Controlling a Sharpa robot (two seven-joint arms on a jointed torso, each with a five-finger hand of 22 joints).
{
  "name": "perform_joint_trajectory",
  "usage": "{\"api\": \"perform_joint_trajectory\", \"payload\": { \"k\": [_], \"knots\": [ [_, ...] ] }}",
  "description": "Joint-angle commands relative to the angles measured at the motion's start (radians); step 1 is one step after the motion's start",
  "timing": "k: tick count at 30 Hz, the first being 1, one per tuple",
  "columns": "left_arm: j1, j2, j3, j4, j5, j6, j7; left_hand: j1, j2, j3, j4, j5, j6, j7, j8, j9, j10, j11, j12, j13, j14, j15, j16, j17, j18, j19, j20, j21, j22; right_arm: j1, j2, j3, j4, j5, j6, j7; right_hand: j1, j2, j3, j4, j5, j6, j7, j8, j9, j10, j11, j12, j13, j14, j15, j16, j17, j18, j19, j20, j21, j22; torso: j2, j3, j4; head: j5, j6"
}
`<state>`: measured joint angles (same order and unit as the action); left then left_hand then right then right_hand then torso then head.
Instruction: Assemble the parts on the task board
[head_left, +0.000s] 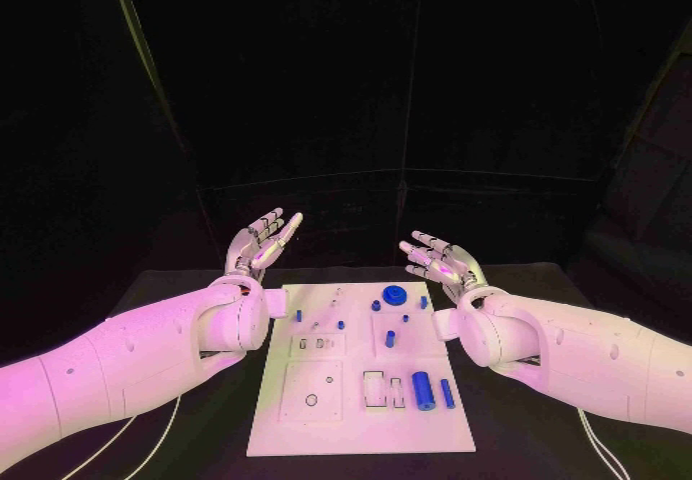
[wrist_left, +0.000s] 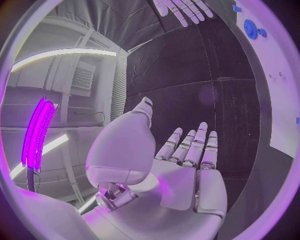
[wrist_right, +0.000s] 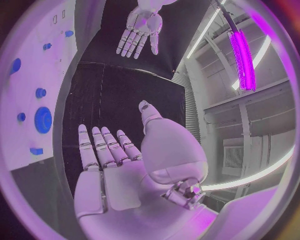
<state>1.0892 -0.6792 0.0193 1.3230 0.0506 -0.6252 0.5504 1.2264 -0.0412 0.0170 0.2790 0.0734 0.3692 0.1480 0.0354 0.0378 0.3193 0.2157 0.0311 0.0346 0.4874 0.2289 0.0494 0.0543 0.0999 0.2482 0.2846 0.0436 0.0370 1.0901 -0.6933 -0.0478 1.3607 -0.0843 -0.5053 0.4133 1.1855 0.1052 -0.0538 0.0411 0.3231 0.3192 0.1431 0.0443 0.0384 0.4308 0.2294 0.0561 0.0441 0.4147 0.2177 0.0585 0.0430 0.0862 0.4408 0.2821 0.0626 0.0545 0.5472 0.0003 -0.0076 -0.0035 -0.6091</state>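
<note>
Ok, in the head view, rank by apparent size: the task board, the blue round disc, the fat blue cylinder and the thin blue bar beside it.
1. task board, by far the largest.
2. fat blue cylinder.
3. thin blue bar, similar in length but narrower.
4. blue round disc; it lies farther from the camera, so its rank against the bar is unsure.

**Two open hands raised beside a white board of blue parts**

A white task board (head_left: 361, 400) lay in the middle of a black table (head_left: 534, 275). The left hand (head_left: 263, 243) and right hand (head_left: 441, 262) were held up, one on each side of the board's far end, fingers spread and holding nothing. On the board, a blue round disc (head_left: 394, 294) sat near the far edge. A large blue cylinder (head_left: 424, 391) lay near the right edge, with a thinner blue bar (head_left: 447, 393) just beside it. Several small blue pieces were scattered between.
</note>
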Motion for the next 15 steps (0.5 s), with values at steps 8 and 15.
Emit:
{"api": "perform_joint_trajectory", "payload": {
  "k": [8,15],
  "knots": [
    [0.002,-0.045,0.001,0.001,0.013,0.122,0.035,0.074,0.004,0.065,0.002,0.012,0.153,0.121,0.023,0.014,0.191,0.038,0.025,0.015,0.258,0.001,0.046,0.027,0.031,0.161,0.008,0.062,0.024,0.011,0.003,-0.007,-0.065,-0.268,0.094,-0.019,0.213,-0.008,0.104,-0.231,-0.113,0.565,0.08,0.076,0.029,0.571,-0.052,0.056,0.017,0.606,-0.072,0.087,0.022,0.101,0.417,-0.021,0.138,0.041,0.009,-0.0009,0.0004,-0.001,-0.002],
    [0.002,-0.063,0.001,0.027,0.013,0.135,0.052,0.143,0.01,0.063,-0.068,0.005,0.484,0.097,0.089,0.04,0.588,-0.016,0.11,0.038,0.501,-0.069,0.123,0.052,0.086,0.551,-0.01,0.215,0.082,0.017,-0.024,-0.006,-0.052,-0.471,0.083,-0.037,0.192,-0.021,0.166,-0.298,-0.107,0.65,0.06,0.07,0.03,0.692,-0.088,0.045,0.019,0.764,-0.126,0.101,0.031,0.099,0.545,-0.08,0.206,0.06,0.021,0.0008,0.0042,0.001,0.002]
  ]
}}
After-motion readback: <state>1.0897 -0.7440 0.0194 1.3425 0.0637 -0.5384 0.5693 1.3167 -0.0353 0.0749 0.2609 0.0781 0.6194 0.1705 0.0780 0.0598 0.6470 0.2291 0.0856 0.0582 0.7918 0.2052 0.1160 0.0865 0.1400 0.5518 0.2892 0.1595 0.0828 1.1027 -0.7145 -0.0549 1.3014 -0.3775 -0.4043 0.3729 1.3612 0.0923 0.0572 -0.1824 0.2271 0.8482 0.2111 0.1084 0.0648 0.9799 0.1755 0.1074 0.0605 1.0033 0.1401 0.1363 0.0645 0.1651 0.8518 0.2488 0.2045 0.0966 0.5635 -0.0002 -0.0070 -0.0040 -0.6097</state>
